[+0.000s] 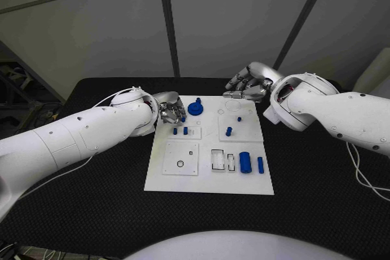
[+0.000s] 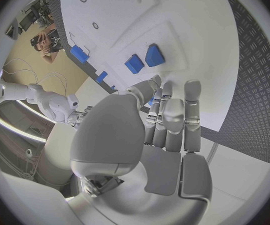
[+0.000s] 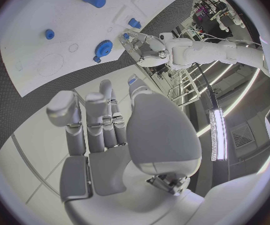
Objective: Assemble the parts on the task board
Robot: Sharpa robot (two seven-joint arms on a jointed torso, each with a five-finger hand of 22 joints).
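Head view: your left hand sits at the task board's left edge, fingers loosely apart, grasping nothing. Blue gear lies just right of them, nearest. Right hand hovers off the far edge, fingers released, empty.

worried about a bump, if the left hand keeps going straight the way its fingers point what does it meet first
Probably the blue gear on the white board. The left hand sits at the board's edge with its fingers aimed across it, and two small blue pegs lie just ahead too. Height is unclear.
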